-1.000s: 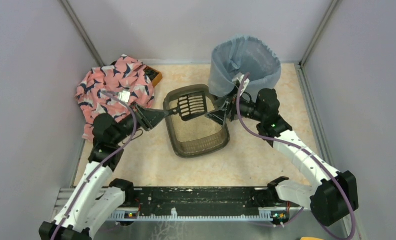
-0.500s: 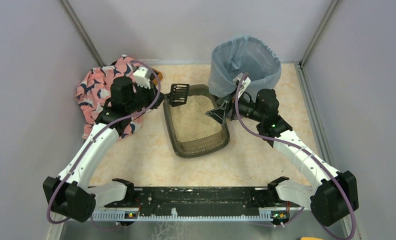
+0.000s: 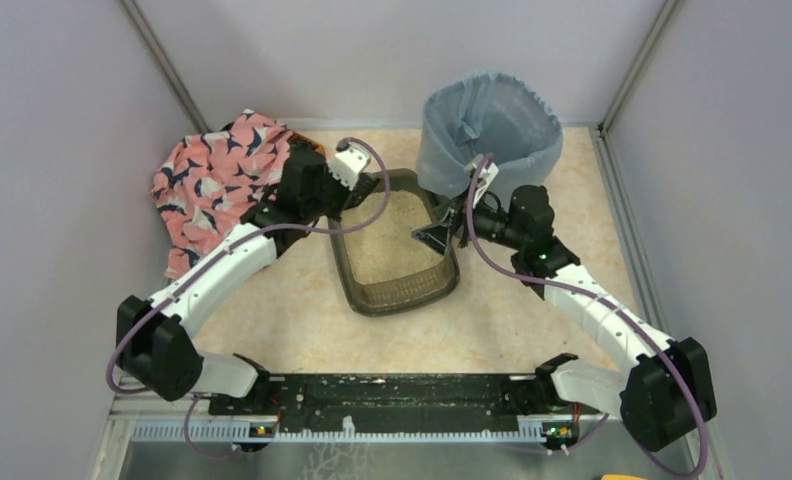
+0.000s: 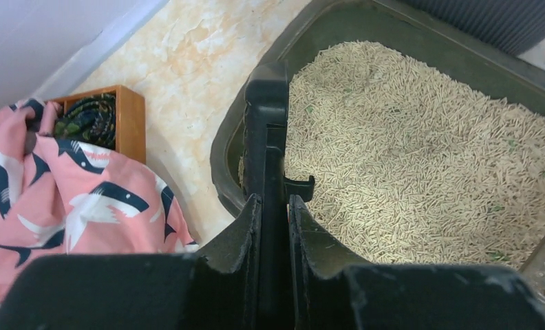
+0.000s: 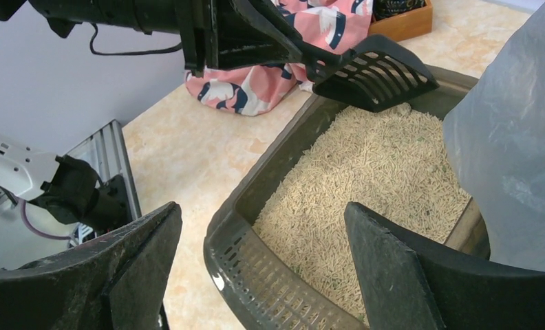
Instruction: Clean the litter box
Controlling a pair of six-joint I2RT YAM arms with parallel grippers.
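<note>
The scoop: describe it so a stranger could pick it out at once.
Find the litter box, the dark tray of beige granules mid-table. Over its far left corner the left gripper clamps the scoop by its handle. It alone is black with slots, unlike the bagged bin and pink cloth.

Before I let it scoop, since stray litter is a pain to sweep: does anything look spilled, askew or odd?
No litter shows on the table. The litter box sits slightly skewed to the table edges, and a pink shark-print cloth lies partly over a small wooden box. Nothing looks damaged.
</note>
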